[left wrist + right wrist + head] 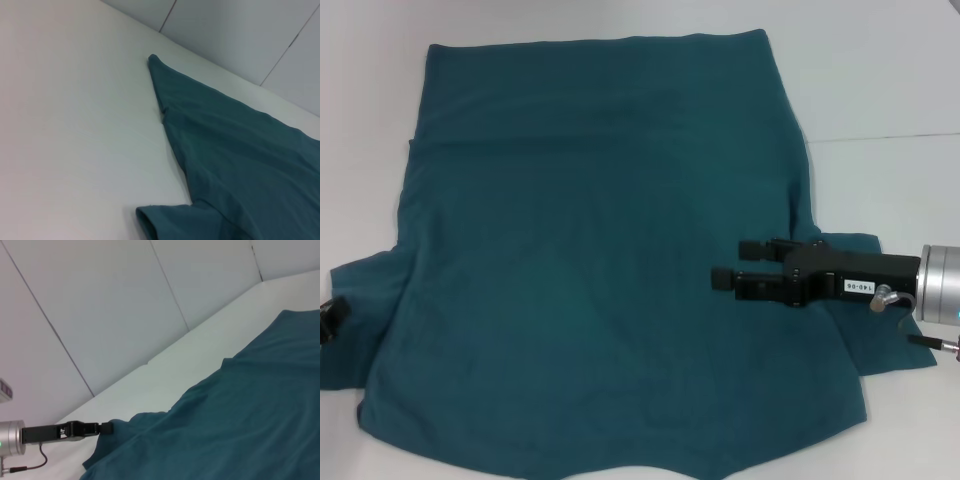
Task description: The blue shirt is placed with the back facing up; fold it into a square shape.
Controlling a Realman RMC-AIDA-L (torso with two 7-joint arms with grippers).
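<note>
Blue shirt (pixel 590 260) lies flat on the white table (pixel 880 80), plain side up, no lettering showing, so back-up as the task wants. Nearest edge in the head view is the curved edge at the bottom; both sleeves stick out sideways a bit farther up, and the far straight edge sits well back. Still one full layer as it lies; judging by that, no fold is done yet.

Right gripper (pixel 725 265) reaches in from the right, over the shirt's right side, just inside the right sleeve (pixel 880 340). Two black fingers (pixel 752 246) point toward the shirt's middle, a wide gap between them and no cloth in it: released, holding nothing. Whether they touch the fabric, can't tell. Placement reads like lining up for a side fold, sleeve inward — a guess.

Left gripper (pixel 330 320) barely shows at the left frame edge, right by the left sleeve (pixel 365 300). In the right wrist view it appears far off, tip at the sleeve hem (pixel 107 429). Clenched or released: can't tell.

Left wrist view: only the shirt's left side edge and sleeve opening (pixel 150 222) lying flat on bare table, no fingers seen.
</note>
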